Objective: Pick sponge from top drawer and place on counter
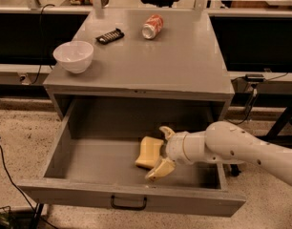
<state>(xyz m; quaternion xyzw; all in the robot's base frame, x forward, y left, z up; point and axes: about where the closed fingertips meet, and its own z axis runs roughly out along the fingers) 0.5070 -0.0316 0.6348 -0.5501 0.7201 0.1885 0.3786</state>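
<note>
The top drawer (131, 195) of the grey cabinet is pulled fully out, its dark handle at front centre. The pale yellow sponge (148, 152) lies on the drawer floor, right of centre. My gripper (161, 149) reaches in from the right on a white arm. Its cream fingers are spread, one at the sponge's far right corner and one (160, 170) at its near right corner. The fingers sit at the sponge's right edge and have not closed on it. The counter (184, 66) is the cabinet's flat grey top.
On the counter stand a white bowl (73, 56) at the left, a dark flat bar (110, 36) behind it, and a tipped red can (152, 26) at the back centre. Cables and dark table legs (282, 120) stand to the right of the cabinet.
</note>
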